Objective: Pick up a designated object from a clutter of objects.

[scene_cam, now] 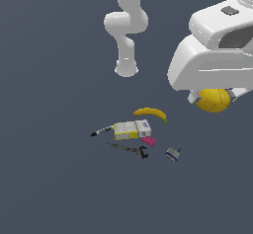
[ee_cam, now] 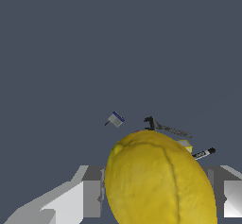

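Lemon (scene_cam: 213, 100), oval with dimpled skin, sat clamped between the gripper (ee_cam: 158, 192) fingers, raised well clear of the floor. Curved banana (scene_cam: 151, 113), rectangular box (scene_cam: 131, 129) and dark wrench (scene_cam: 129, 149) lay clustered below.

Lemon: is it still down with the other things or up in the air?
Up: the small round yellow lemon sits clamped in the end effector, away from the clutter.
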Motion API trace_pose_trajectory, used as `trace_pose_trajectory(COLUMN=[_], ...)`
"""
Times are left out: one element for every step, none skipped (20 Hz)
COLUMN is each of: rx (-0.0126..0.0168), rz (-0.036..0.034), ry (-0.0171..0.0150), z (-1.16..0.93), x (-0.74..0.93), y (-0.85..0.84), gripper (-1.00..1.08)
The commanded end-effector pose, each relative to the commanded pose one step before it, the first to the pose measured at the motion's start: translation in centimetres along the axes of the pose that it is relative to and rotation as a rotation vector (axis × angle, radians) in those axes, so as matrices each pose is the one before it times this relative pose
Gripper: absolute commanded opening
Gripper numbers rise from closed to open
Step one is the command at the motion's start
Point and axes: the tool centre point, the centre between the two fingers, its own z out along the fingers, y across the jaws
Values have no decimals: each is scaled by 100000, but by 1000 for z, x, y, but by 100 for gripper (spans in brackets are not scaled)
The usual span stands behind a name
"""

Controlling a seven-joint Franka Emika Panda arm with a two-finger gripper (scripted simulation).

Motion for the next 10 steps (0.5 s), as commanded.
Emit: trace_pose_trajectory(rx=[12,0,0,0,0,0,0,0,0,0], rz=[-6,0,0,0,0,0,0,0,0,0], ry=[74,0,0,0,0,0,0,0,0,0], z=[-552,-138,-117,-98,-80,-63,-47,-32,-18,-6], x=[270,79,69,60,50,41,32,23,13,4], y=[-8,-2,-2,-2,-2,-2,-1,-1,-1,0], gripper=[-100,-100,-100,-100,-100,-100,-100,-100,-100,-100])
